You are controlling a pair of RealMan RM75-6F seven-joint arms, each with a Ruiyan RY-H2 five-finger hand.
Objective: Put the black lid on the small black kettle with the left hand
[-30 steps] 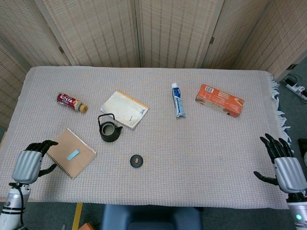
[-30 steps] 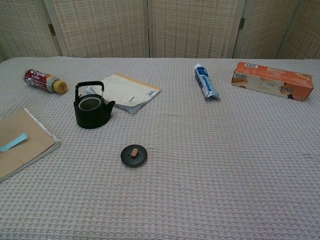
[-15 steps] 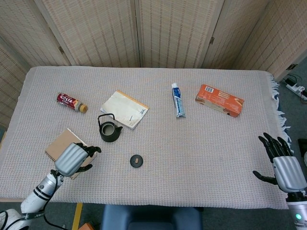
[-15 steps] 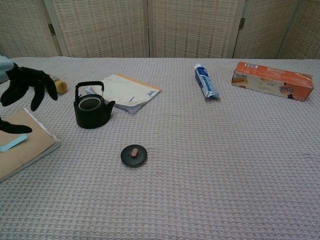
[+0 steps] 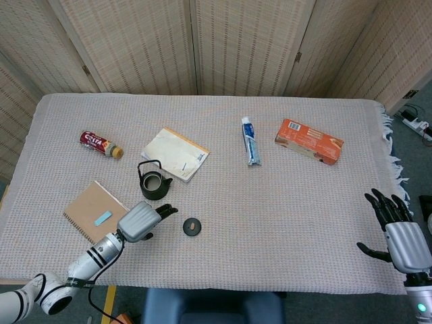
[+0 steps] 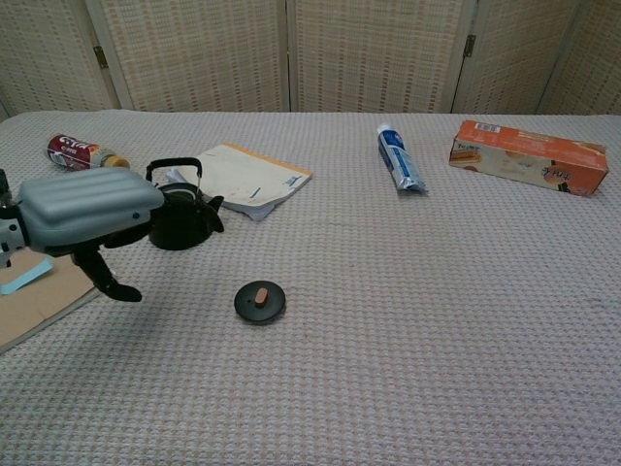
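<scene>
The small black kettle stands upright on the cloth, its top open and its handle raised. The round black lid, with a brown knob, lies flat in front of it and to the right. My left hand hovers between them, just left of the lid, fingers apart and holding nothing. In the chest view it hides part of the kettle. My right hand rests open at the table's right front corner, far from both.
A brown notebook with a blue strip lies left of the left hand. Behind the kettle lie a pale booklet and a cola bottle. A toothpaste tube and an orange box lie further right.
My left hand has swept right from over the brown notebook to just beside the lid, now covering part of the kettle in the chest view. The lid, the kettle and the right hand have stayed put.
</scene>
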